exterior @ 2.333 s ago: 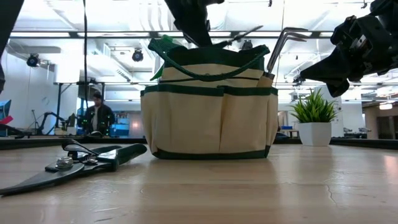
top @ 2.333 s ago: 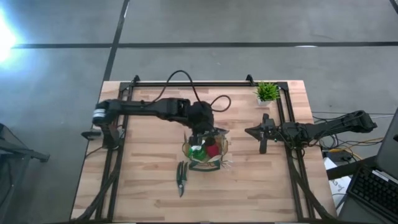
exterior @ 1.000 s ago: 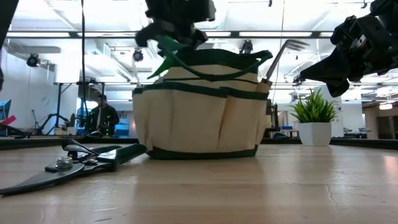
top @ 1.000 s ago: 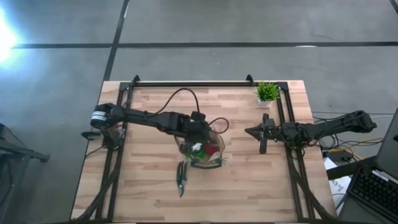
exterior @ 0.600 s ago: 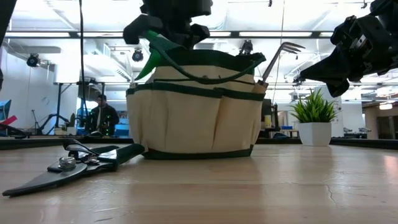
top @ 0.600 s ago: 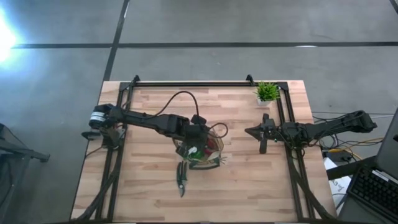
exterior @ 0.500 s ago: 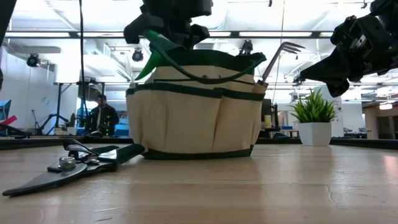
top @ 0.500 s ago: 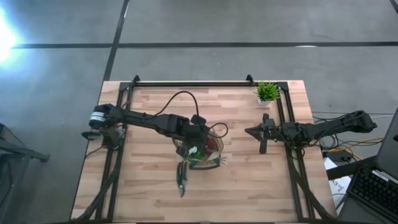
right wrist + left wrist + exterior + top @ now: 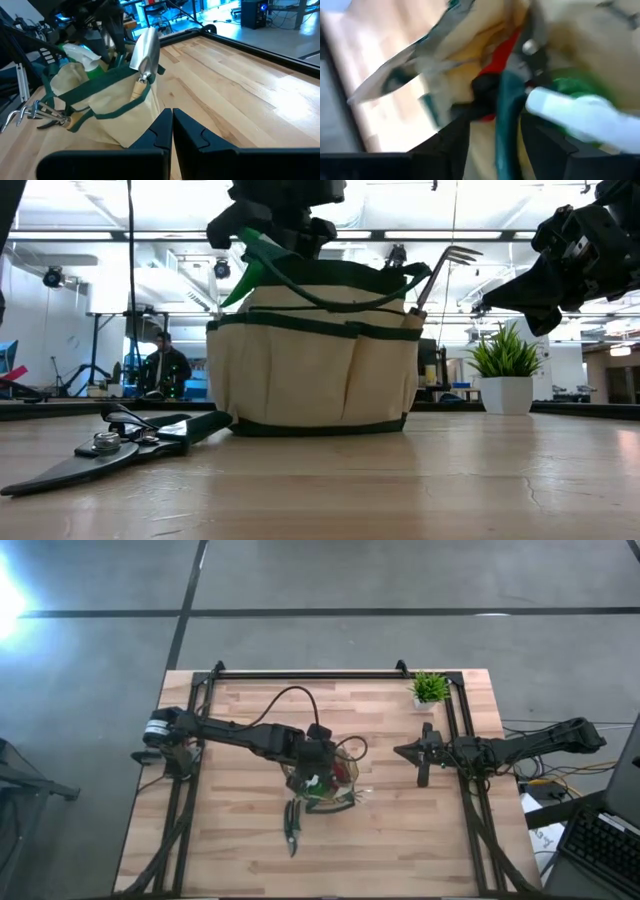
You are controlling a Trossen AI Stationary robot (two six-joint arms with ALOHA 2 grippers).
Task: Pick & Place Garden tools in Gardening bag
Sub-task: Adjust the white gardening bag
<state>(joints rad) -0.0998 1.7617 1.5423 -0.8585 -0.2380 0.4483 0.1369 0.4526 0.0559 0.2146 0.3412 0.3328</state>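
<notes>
The olive-tan gardening bag [image 9: 327, 787] stands on its base mid-table, also seen in the low view [image 9: 315, 350]. In it are the silver trowel [image 9: 146, 50], the green spray bottle [image 9: 250, 265] and the red-and-black piece [image 9: 341, 776]. The rake [image 9: 447, 262] sticks up from the bag's right side. The black pruning shears [image 9: 292, 825] lie flat on the table, near-left of the bag. My left gripper [image 9: 308, 772] is open at the bag's left rim, reaching down over it. My right gripper [image 9: 400, 751] is shut and empty, in the air right of the bag. My left gripper comes at the bag's left rim from above, its fingers either side of a dark green handle [image 9: 506, 125] of a tool in the bag. The handle runs close along one finger [image 9: 540, 145]. I cannot tell whether it is pinched. The bag's base stays on the table.
A small potted plant [image 9: 430, 689] stands at the far right corner. Dark frame rails [image 9: 190, 800] run along the table's left, right and far sides. Bare wood lies near and right of the bag. A person [image 9: 160, 365] sits in the room beyond.
My left gripper has gone a little toward the table's near left. The bag has slid along the table with it toward the left edge, its top leaning and the rake tilting, so its left side now reaches the tip of the shears.
</notes>
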